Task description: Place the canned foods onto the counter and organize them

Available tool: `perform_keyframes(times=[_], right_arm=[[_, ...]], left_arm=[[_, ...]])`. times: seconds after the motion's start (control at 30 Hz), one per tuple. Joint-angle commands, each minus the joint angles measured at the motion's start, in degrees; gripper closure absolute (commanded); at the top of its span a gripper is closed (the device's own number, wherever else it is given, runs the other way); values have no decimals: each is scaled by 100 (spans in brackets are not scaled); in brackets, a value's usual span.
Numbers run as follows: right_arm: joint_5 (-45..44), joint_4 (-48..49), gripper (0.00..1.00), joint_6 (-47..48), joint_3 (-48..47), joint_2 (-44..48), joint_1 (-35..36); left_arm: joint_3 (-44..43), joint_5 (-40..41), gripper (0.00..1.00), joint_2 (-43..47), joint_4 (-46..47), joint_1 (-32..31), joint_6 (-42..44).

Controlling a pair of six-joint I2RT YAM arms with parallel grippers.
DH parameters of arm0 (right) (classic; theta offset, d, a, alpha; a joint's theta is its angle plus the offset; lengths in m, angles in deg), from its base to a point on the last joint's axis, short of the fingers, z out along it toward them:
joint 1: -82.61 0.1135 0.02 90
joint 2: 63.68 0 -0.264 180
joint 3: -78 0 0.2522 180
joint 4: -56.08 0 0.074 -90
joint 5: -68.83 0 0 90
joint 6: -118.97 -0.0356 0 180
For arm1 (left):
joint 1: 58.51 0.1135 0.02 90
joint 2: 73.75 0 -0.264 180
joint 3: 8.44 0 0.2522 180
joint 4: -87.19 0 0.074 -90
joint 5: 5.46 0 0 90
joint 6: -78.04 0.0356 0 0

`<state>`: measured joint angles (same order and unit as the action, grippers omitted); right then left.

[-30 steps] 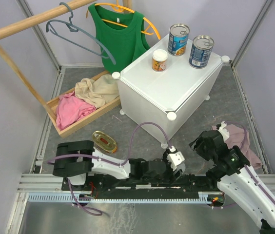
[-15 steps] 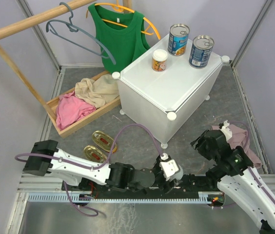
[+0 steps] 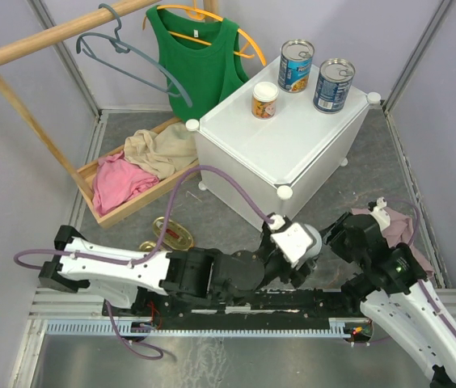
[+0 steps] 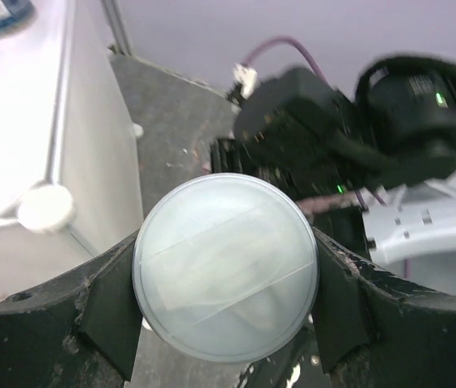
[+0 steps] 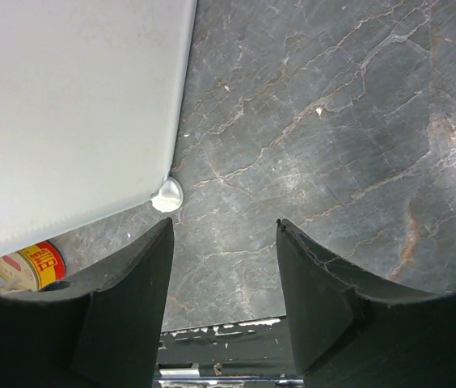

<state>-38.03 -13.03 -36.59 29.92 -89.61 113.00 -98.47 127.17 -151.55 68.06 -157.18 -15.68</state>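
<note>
This looks like a robot test cell in a lab. Plain walls [image 3: 18, 162] in metal frames [image 3: 66, 61] enclose a small grey floor [image 3: 373, 162].

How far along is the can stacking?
Done: two tall blue-label cans and one small white-lidded can stand on the counter. In hand: left tool is shut on the second white-lidded can. Left: that can plus two oval gold tins on the floor by the wooden tray. Right tool is open, empty.
</note>
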Motion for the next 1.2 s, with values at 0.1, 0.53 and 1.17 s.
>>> perform_keyframes(times=[0.1, 0.53, 1.17], right_arm=[[-165, 157, 39, 0, -396, -131, 32], [-214, 558, 39, 65, -483, -418, 33], [-309, 939, 39, 337, -382, -590, 28]], left_arm=[[-1465, -191, 97, -485, -402, 1007, 390], [-3918, -1795, 97, -1982, -1277, 2920, 396], [-6308, -2119, 97, -3934, -2133, 3968, 357]])
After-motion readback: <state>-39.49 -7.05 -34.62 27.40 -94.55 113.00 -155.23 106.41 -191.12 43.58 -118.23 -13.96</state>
